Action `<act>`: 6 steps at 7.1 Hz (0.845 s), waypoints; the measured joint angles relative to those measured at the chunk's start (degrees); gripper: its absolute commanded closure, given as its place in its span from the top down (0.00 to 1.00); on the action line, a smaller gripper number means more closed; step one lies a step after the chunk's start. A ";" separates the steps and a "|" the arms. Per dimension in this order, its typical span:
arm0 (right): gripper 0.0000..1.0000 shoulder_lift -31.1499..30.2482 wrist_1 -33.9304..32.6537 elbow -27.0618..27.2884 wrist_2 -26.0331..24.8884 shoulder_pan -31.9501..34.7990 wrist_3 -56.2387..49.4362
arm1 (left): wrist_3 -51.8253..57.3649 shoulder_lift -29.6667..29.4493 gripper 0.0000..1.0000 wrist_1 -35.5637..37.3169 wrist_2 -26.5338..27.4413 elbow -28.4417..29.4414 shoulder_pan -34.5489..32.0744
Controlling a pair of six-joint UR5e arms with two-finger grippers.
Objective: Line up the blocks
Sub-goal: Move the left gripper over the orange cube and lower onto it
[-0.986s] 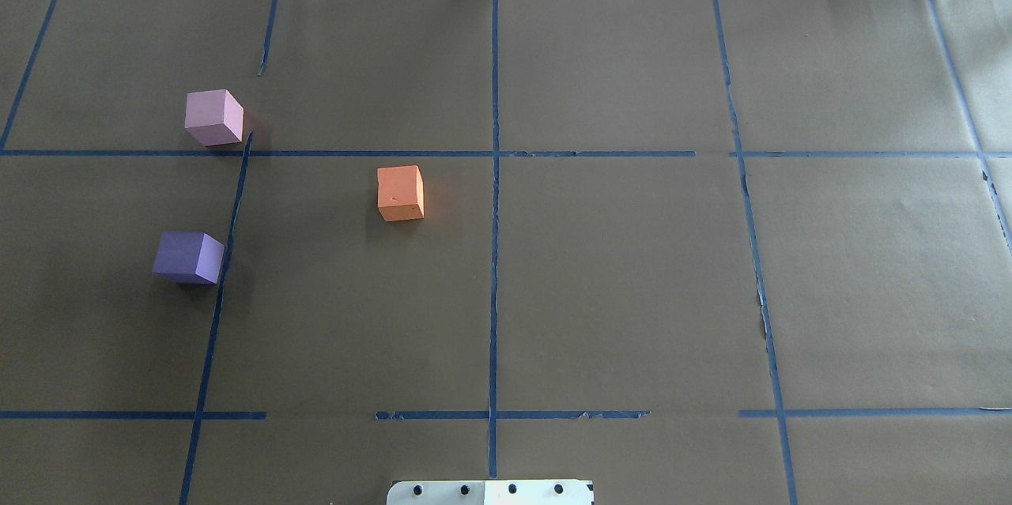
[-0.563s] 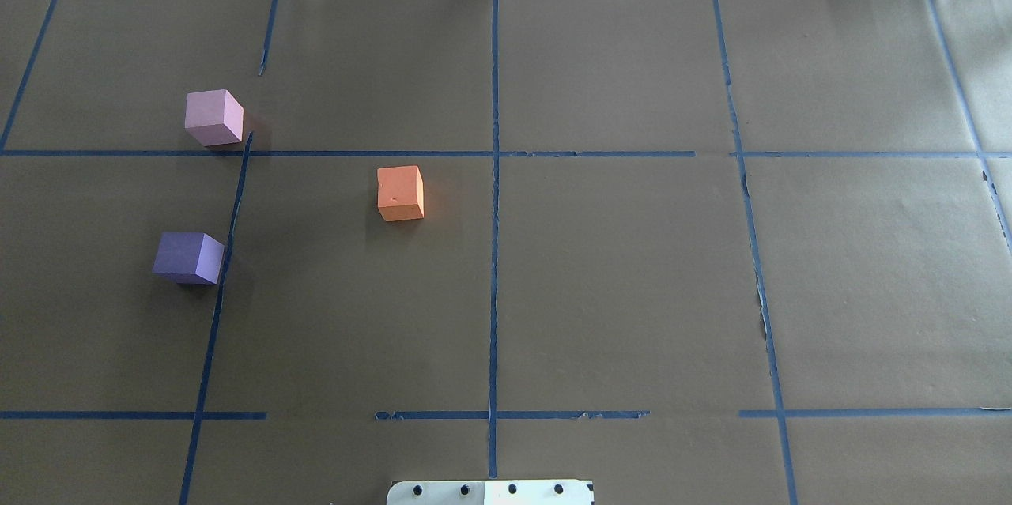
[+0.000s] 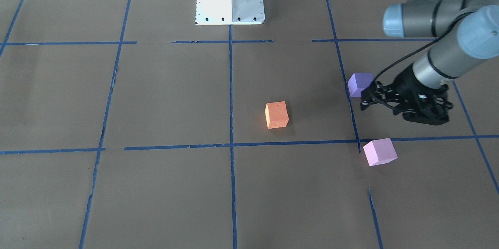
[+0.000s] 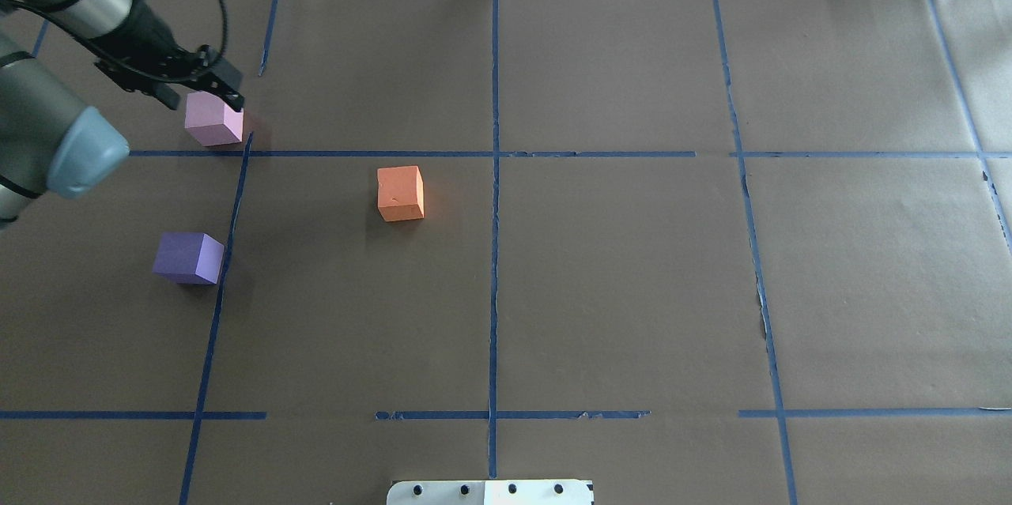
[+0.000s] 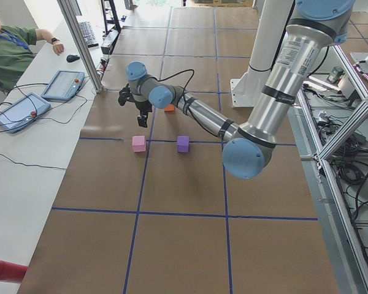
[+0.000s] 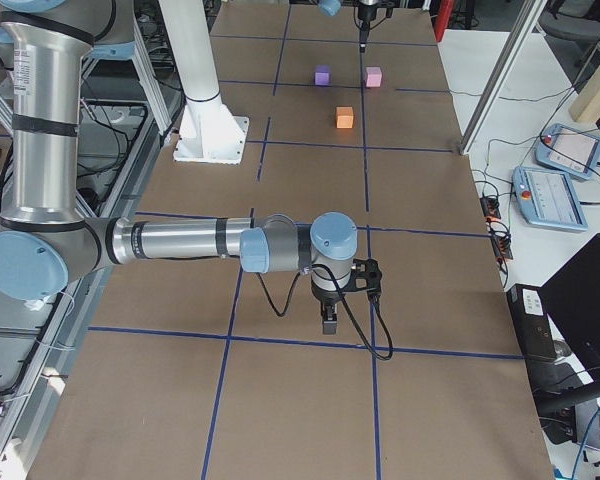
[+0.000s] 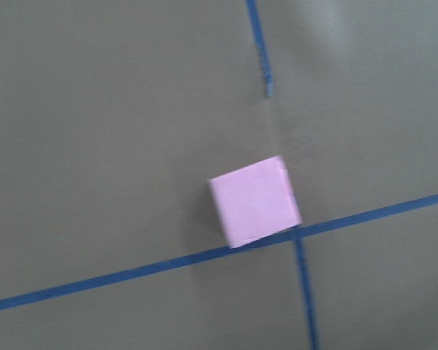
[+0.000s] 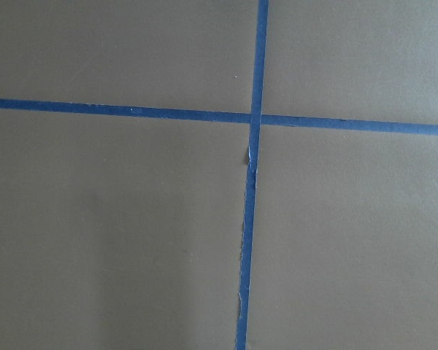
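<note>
Front-facing view: the left gripper (image 3: pixel 366 99) hovers with its jaws apart, seen between the purple block (image 3: pixel 360 84) and the pink block (image 3: pixel 379 151). The orange block (image 3: pixel 276 115) sits well apart, nearer the table's middle.

Overhead: the gripper overlaps the pink block's far edge.

Left wrist: the pink block lies at a blue tape crossing (image 7: pixel 298 237).

Right side view: the right gripper (image 6: pixel 328 318) points down at brown paper, far from all the blocks. I cannot tell whether its jaws are apart.

Desk (image 4: pixel 632 292) brown w/ blue tape grid (image 4: pixel 494 252). Orange block (image 4: pixel 400 193), violet block (image 4: pixel 188 258), pale pink block (image 4: pixel 213 119). Left gripper (image 4: pixel 202 88) black; left arm (image 4: pixel 32 118) grey, light-blue caps.
</note>
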 measured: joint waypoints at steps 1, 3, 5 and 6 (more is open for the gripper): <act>1.00 0.00 0.00 0.01 0.00 0.00 0.00 | -7.30 -3.04 1.00 -0.84 3.11 0.76 3.95; 1.00 0.00 0.00 0.02 0.02 0.00 0.00 | -19.93 -8.77 1.00 -3.04 7.31 4.83 9.83; 1.00 0.00 0.00 0.03 0.06 0.00 0.00 | -26.07 -12.16 1.00 -3.55 11.92 8.29 13.92; 1.00 0.00 0.00 0.01 0.03 0.00 0.00 | -27.84 -12.92 1.00 -3.59 12.88 9.45 15.13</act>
